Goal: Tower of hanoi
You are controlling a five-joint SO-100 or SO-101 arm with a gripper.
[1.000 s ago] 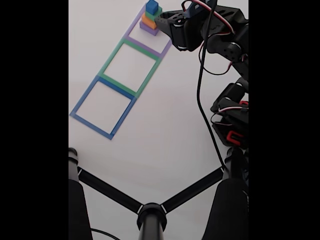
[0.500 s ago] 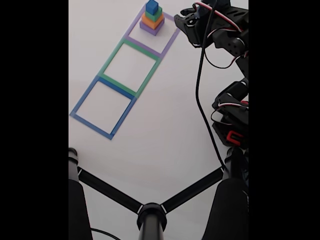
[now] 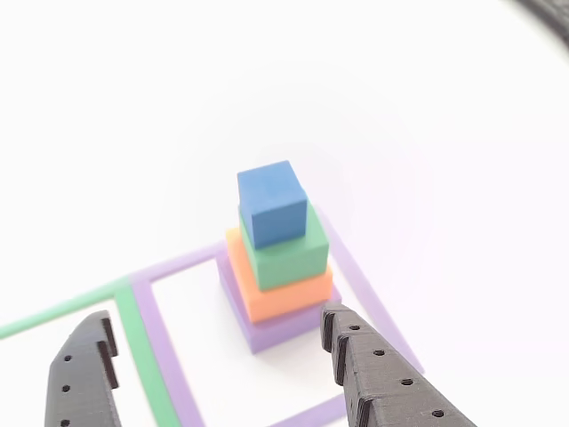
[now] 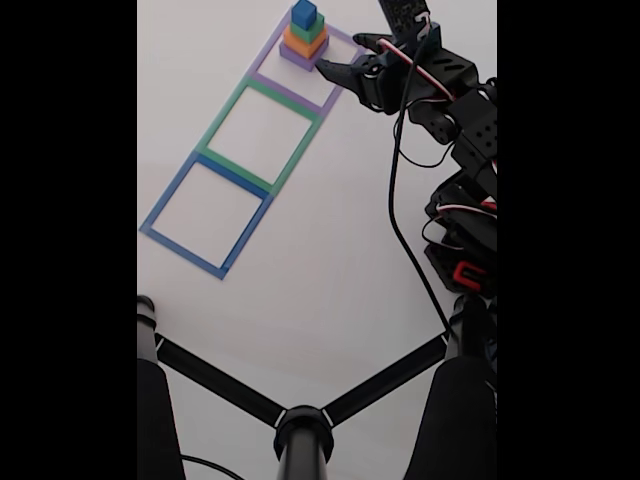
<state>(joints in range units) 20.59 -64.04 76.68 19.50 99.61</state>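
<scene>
Ahead of the jaws [image 3: 218, 342], inside the purple square outline [image 3: 169, 342], sits the stack — purple block [image 3: 280, 331] at bottom, then orange block [image 3: 276, 294], green block [image 3: 289, 253], blue block [image 3: 271, 203] on top. Jaws spread wide, empty, tips either side of the stack's near edge w/o touching it, as the other view shows. Fixed view: arm [image 4: 455, 130] reaches in from the right, jaws [image 4: 338, 56] low, just beside the stack. Green outline [image 4: 262, 132] & blue outline [image 4: 205, 215] lie on the white bench [image 4: 330, 260] further off — both bare inside. Black cable [image 4: 400, 200] hangs along the arm.
</scene>
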